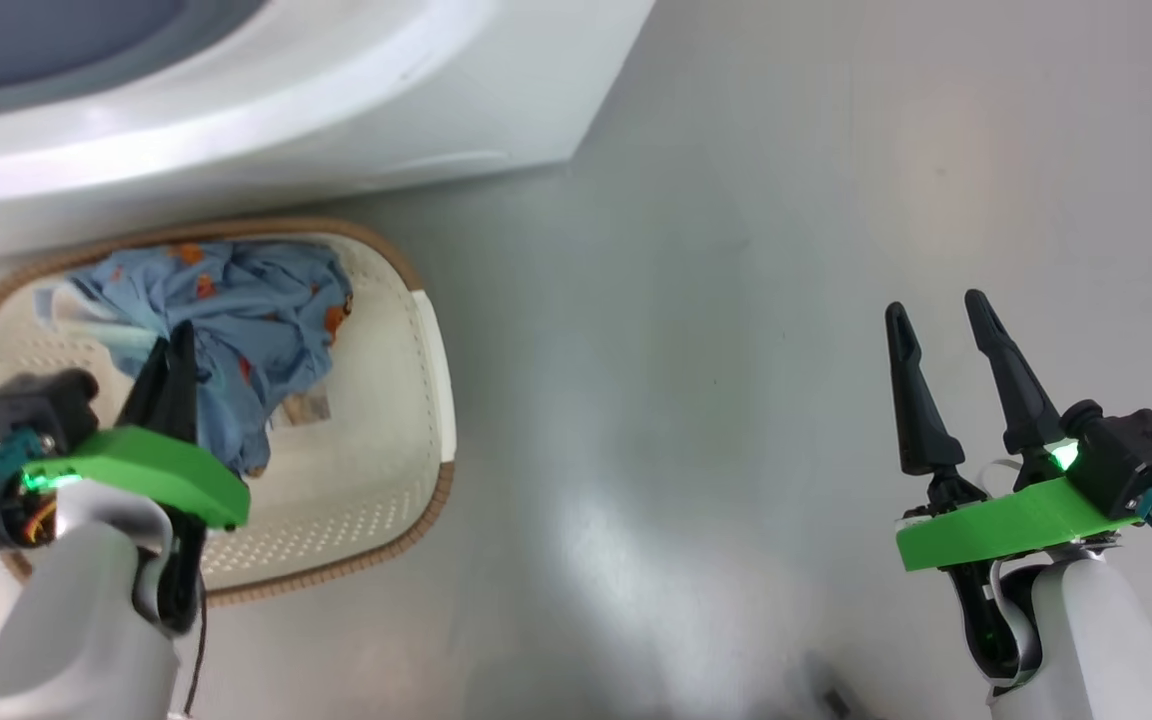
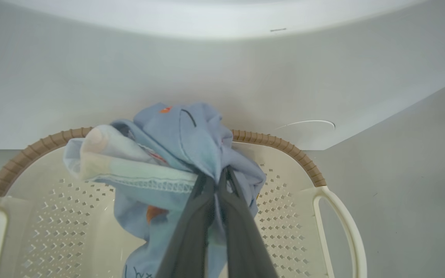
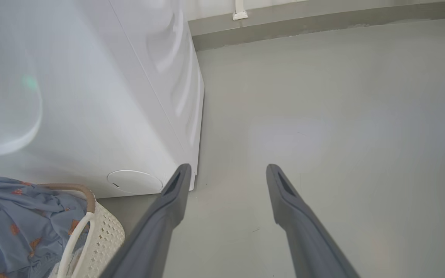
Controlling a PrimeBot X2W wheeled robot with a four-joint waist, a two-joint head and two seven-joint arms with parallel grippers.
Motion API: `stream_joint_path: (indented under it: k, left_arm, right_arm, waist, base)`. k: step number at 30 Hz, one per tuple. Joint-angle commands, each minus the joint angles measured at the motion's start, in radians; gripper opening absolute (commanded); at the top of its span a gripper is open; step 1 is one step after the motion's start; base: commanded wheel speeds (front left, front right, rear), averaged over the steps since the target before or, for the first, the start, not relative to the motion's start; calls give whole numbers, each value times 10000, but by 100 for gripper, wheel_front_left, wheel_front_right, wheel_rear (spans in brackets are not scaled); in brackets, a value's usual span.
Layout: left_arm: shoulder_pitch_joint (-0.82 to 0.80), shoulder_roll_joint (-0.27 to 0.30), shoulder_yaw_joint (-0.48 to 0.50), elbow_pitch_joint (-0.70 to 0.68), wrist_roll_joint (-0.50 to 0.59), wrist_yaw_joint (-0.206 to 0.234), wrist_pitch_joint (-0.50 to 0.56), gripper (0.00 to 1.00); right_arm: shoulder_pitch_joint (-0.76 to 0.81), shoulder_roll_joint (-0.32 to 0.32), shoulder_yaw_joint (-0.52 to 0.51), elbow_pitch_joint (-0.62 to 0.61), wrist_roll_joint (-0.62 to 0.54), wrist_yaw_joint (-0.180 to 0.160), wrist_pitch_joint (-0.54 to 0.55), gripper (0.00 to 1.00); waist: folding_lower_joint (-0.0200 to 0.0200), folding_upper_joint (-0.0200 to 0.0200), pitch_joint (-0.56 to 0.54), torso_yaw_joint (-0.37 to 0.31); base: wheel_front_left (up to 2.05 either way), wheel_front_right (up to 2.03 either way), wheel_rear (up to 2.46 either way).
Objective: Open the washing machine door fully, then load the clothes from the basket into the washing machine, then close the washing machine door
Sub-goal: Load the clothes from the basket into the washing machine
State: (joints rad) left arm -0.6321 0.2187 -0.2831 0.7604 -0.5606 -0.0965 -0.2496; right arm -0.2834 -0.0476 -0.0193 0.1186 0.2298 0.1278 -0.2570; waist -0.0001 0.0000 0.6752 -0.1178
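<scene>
The cream basket (image 1: 416, 400) with a brown rim sits on the floor in front of the white washing machine (image 1: 336, 90). Light blue clothes (image 1: 256, 310) with orange prints hang bunched over it. My left gripper (image 1: 176, 345) is shut on the clothes, and the left wrist view shows the fabric (image 2: 168, 154) pinched at the fingertips (image 2: 218, 177) above the basket (image 2: 303, 162). My right gripper (image 1: 941, 310) is open over bare floor to the right, holding nothing; its wrist view shows the basket (image 3: 102, 231) and clothes (image 3: 21, 216) at lower left. The washing machine door is partly in view.
Grey floor (image 1: 736, 300) stretches to the right of the basket and machine. The machine's front panel (image 3: 91, 116) stands right behind the basket, with a round service cover (image 3: 133, 181) low on it. A wall base (image 3: 323, 27) runs along the far side.
</scene>
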Motion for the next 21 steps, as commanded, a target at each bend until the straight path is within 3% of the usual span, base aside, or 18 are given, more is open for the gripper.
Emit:
stream_joint_path:
  k: [1, 9, 21]
  left_arm:
    - [437, 285, 450, -429, 291, 82, -121, 0]
    - [1974, -338, 1298, -2296, 1557, 302, -121, 0]
    - [3411, -901, 2051, -3990, 2711, 307, -122, 0]
  right_arm:
    - [453, -26, 134, -125, -132, 29, -48, 100]
    - [761, -26, 102, 109, -277, 29, -48, 100]
    - [1270, -26, 236, 462, -293, 29, -48, 100]
  waist:
    - [1, 0, -783, 270]
    - [1, 0, -2049, 511]
    - [1, 0, -3601, 769]
  base:
    - [0, 0, 0]
    - [0, 0, 0]
    - [0, 0, 0]
